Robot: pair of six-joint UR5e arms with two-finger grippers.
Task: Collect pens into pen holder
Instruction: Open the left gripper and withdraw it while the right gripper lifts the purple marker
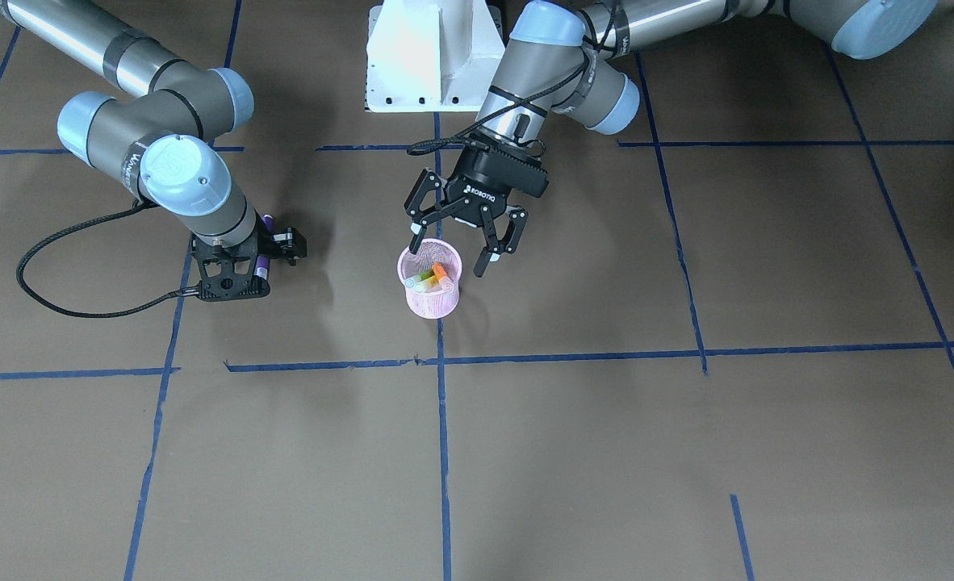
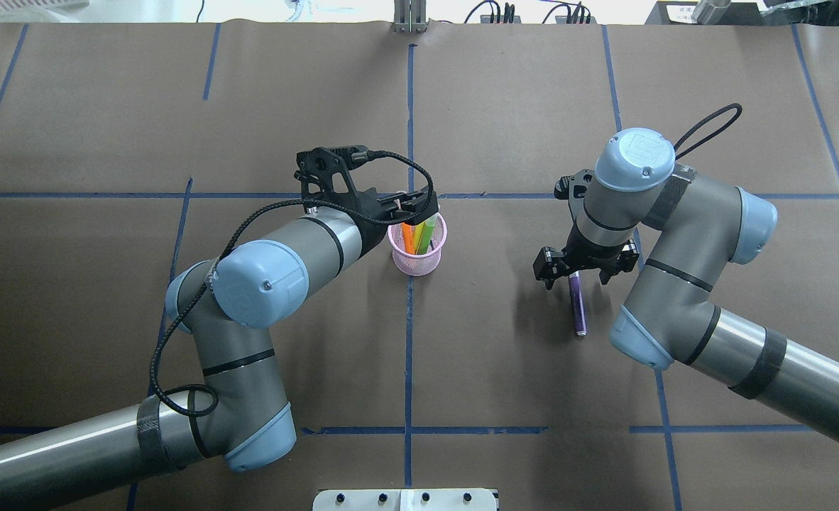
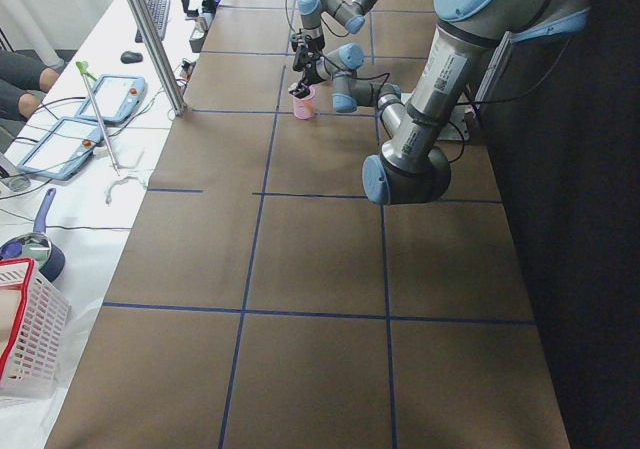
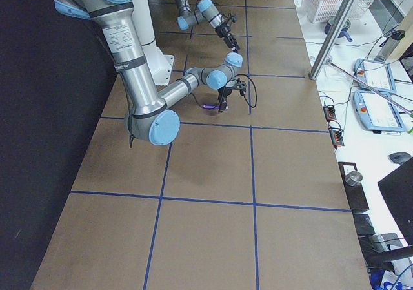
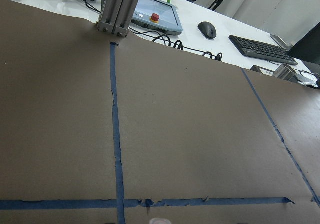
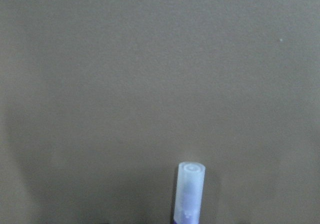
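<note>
While your left gripper point(image 1: 450, 252) hangs just above the pink wire-mesh pen holder point(image 1: 428, 300), its jaws are spread wide and grasp nothing, with one fingertip point(image 1: 415, 242) near the rim on one side and the other just outside the rim on the opposite side

You have the holder upright on the table point(image 1: 606, 452), sitting on a blue tape line point(image 2: 409, 341) that runs straight out from the robot's base

Inside the holder you can see the orange pen point(image 1: 440, 272) and the green pen point(image 1: 424, 280), leaning side by side with their upper ends above the rim

Your purple pen point(image 2: 577, 301) is not in the holder: it is well apart from it, on the robot's right side, with one end under the right gripper point(image 2: 581, 266) and the rest pointing back toward the robot

From the right wrist view you get only the pen's pale translucent cap point(image 6: 189, 191) over bare brown table

Your right gripper's jaws are in sight in the top view, so you can tell that they are open over the purple pen, not clenched on it

From the left wrist view you get the table beyond the holder, crossed by tape lines
</note>
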